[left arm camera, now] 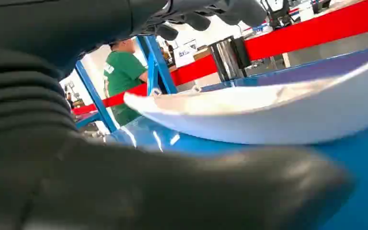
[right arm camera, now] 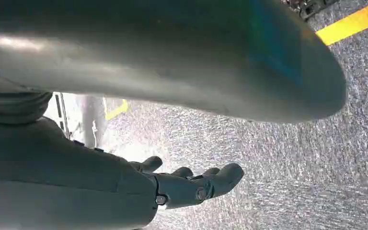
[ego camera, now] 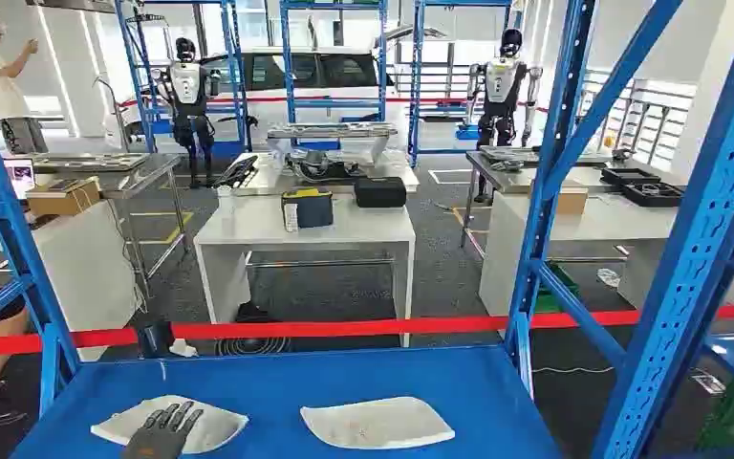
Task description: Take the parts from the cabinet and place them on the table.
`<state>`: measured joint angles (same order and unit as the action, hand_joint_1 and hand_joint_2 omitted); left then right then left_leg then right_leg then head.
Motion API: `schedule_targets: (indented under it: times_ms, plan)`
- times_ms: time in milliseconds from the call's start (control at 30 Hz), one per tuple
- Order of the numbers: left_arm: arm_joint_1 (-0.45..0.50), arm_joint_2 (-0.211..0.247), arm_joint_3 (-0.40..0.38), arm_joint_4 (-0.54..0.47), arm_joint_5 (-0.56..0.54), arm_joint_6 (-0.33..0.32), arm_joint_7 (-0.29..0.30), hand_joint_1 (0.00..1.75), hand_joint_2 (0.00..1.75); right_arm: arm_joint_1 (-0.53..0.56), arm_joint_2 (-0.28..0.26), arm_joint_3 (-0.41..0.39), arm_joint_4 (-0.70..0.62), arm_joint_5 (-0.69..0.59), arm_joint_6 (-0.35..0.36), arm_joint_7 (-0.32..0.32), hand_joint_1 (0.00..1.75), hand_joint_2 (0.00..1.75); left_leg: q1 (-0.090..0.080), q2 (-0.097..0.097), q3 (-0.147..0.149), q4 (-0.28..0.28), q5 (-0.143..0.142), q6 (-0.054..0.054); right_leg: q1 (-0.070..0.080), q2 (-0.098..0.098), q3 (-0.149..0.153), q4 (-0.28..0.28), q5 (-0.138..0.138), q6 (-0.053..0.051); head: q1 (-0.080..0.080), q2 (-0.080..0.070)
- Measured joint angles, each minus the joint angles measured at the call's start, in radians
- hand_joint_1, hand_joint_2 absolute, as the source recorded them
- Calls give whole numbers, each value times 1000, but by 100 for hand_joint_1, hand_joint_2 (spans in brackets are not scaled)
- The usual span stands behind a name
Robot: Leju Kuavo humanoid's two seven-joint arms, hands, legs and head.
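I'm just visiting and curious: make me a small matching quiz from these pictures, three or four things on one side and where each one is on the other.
Things:
1. left hand
2. right hand
3. right-side white part
4. red barrier tape

Places:
A. lying alone on the blue shelf
B. stretched across behind the shelf
C. over the left-side white part
D. over grey carpeted floor

Pairs: 1-C, 2-D, 3-A, 4-B
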<state>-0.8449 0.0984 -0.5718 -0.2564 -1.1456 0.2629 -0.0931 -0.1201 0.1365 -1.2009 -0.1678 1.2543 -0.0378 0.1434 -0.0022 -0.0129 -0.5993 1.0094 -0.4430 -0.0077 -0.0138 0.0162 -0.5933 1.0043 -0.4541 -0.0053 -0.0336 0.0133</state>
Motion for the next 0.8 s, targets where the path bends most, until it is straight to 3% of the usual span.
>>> schedule_targets:
  times_ms: [67,100,167,200,233,300,333,367,400,467,500,533,600,667,700,767,800]
  plan:
    - [3,8,5,0,3,7,-5,0,0,-3,2,0,0,2,0,6,0,0,-1,0,1,-4,-5,8,-2,0,2,-6,-2,7,0,0]
    - [5,10,6,0,3,9,-9,0,0,-3,3,0,0,2,0,13,0,0,0,1,-2,-16,-9,18,-2,0,6,15,14,12,0,0]
    - [6,12,8,-2,3,10,-11,0,0,-3,3,0,0,2,-1,15,0,0,7,1,24,-28,-6,32,-3,-3,-1,23,7,16,0,0]
    - [5,13,10,-3,3,10,-12,0,0,-6,3,0,0,2,-1,15,0,0,7,3,32,-28,-7,34,-4,-6,-10,48,-14,12,0,0]
    - [4,15,13,-3,3,10,-12,0,0,-8,3,0,0,2,-2,15,0,0,8,4,34,-28,-7,35,-3,-6,-40,111,-54,11,1,0]
    - [7,16,15,-3,3,10,-12,0,0,-7,4,0,0,2,-3,15,0,0,7,6,33,-27,-9,32,-7,-7,-118,257,-119,19,1,0]
    - [9,16,15,-3,3,10,-13,0,0,-5,4,0,0,2,-4,17,0,0,8,5,34,-26,-11,29,-9,-7,-149,309,-134,24,2,0]
    - [12,16,15,-3,3,10,-15,0,0,-5,4,0,0,2,-4,16,0,0,10,5,36,-25,-13,23,-14,-7,-157,310,-122,30,1,0]
    - [15,16,15,-3,2,10,-15,0,0,-5,3,0,0,2,-5,16,0,0,14,4,39,-22,-16,15,-19,-8,-142,266,-91,36,2,0]
    - [15,15,15,-3,1,10,-15,0,0,-5,3,0,0,2,-5,16,0,0,27,4,43,-6,-34,-8,-32,-12,-63,86,14,46,2,0]
    - [15,16,16,-3,1,10,-15,0,0,-4,7,0,2,1,-4,16,0,0,25,5,41,1,-43,-19,-34,-7,-49,53,2,55,1,0]
    - [14,16,16,-3,0,10,-15,0,0,-5,11,0,4,0,-4,15,0,0,24,5,36,12,-48,-28,-27,-5,-61,48,-37,40,3,0]
    - [16,14,16,-3,-2,9,-15,0,0,1,10,0,4,-1,-5,15,0,0,20,4,43,12,-57,-43,-27,-11,-53,63,-25,9,-1,0]
    - [16,11,17,-5,-6,9,-14,0,0,-1,10,0,4,-1,-6,12,0,0,27,3,45,15,-59,-55,-24,-8,-34,63,-29,-10,-1,1]
    - [14,11,17,-6,-12,11,-15,0,175,-2,10,0,4,-1,-6,11,0,0,28,8,36,49,-57,-55,-23,-9,-23,60,-28,-15,-2,0]
    - [10,11,17,-6,-20,12,-19,0,175,-4,9,0,3,-1,-5,11,0,0,25,9,-38,175,-79,-56,-18,-7,-9,55,-37,-27,-3,0]
    - [11,11,17,-5,-21,11,-22,0,175,-5,8,0,3,0,-5,11,0,0,23,9,-91,248,-115,-56,-13,-6,-2,53,-43,-33,-5,0]
